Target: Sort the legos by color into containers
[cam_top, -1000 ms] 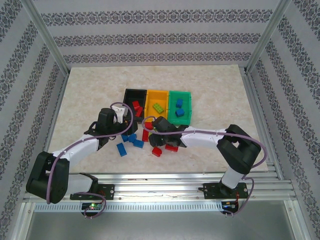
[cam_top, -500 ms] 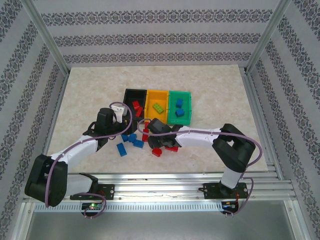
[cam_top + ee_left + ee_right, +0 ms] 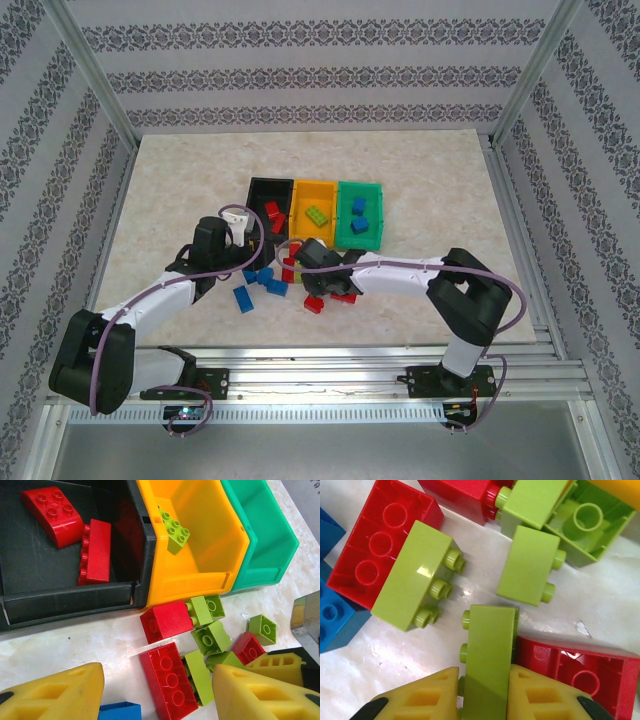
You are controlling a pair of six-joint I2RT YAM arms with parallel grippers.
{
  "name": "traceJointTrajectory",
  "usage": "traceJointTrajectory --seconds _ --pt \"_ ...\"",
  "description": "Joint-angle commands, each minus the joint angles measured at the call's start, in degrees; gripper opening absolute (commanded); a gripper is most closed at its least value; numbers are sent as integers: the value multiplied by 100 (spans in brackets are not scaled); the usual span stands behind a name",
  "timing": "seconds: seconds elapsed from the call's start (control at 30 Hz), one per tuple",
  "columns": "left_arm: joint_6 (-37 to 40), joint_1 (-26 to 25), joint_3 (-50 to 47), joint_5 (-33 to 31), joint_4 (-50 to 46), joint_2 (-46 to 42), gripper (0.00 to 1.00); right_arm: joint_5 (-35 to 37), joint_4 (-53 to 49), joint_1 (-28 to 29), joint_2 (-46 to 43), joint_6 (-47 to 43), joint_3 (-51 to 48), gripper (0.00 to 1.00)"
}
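Three containers stand side by side: black (image 3: pixel 256 189), orange-yellow (image 3: pixel 316 186), green (image 3: pixel 361 187). The black one (image 3: pixel 60 600) holds two red legos (image 3: pixel 52 512), the orange-yellow one (image 3: pixel 200 575) a lime lego (image 3: pixel 175 530), the green one blue legos (image 3: pixel 358 208). Loose red, blue and lime legos lie in front of them. My right gripper (image 3: pixel 484 672) is shut on an upright lime green lego (image 3: pixel 489 645) among the pile (image 3: pixel 300 268). My left gripper (image 3: pixel 159 672) hangs open to the left of a long red lego (image 3: pixel 167 680), its yellow fingers (image 3: pixel 60 692) well apart.
Blue legos (image 3: pixel 262 278) lie left of the pile and red ones (image 3: pixel 335 295) to the right. A red lego (image 3: pixel 580 670) touches the held lime one. Metal frame posts and patterned walls ring the table (image 3: pixel 440 200).
My right gripper has shut on the lime green lego after shifting slightly left. The left arm has barely moved and its jaws stay open.
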Motion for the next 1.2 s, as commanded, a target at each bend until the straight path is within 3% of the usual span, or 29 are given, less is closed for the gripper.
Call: traceJointTrajectory --seconds 0.0,0.17,0.37,0.63,0.83,1.17 --pt "-72 54 -68 54 53 -121 59 98 -151 -16 -414 -62 -34 25" --pt "-62 48 -83 5 78 -67 59 -108 -42 -190 -848 -123 97 25" --pt "-82 56 -26 118 73 40 59 -534 204 -838 -1014 -296 439 25" --pt "-108 56 -55 96 124 71 59 -1242 99 -1754 -27 -598 1734 27" --pt "-125 55 -37 151 144 170 59 -1792 -82 -2079 623 -663 2450 34" --pt "-116 54 59 176 83 370 60 -1999 143 -2099 126 -894 1629 39"
